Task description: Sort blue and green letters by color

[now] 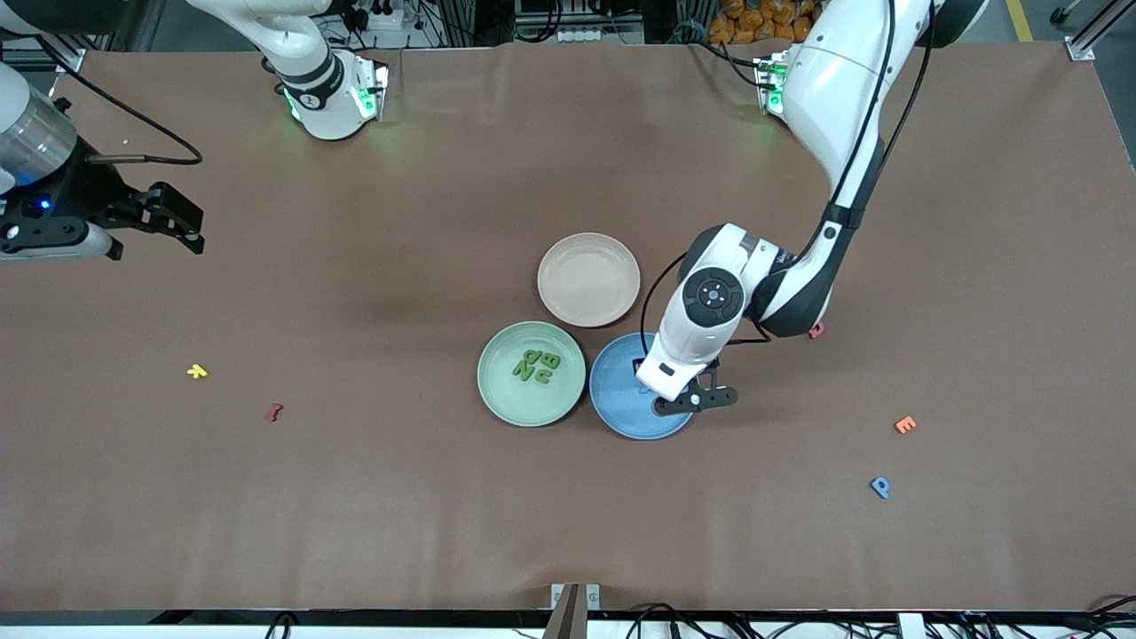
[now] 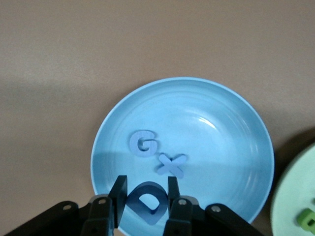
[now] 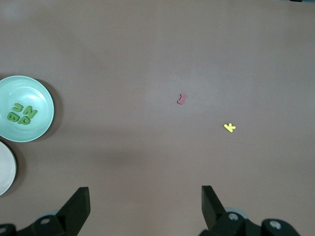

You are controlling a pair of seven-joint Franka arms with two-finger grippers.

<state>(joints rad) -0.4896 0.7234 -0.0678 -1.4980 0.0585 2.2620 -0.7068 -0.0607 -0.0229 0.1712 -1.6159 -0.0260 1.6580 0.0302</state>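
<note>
blue p (image 1: 879, 486) lies nearest the cam, alone on the table (image 1: 355, 497) toward my left arm's end, orange e (image 1: 904, 424) near it. left gripper (image 2: 146, 205) is over the blue plate (image 2: 236, 123), clenched on the blue d (image 2: 147, 201); blue g (image 2: 143, 143) & x (image 2: 171, 164) lie in that plate. green letters (image 1: 536, 366), 4 of them, sit in the green plate (image 1: 497, 390), w/ a beige plate (image 1: 588, 279) beside. right gripper (image 3: 145, 206) waits w/ fingers apart over bare table at its own end. yellow letter (image 1: 197, 371) & dark red letter (image 1: 274, 412) lie loose there.
</note>
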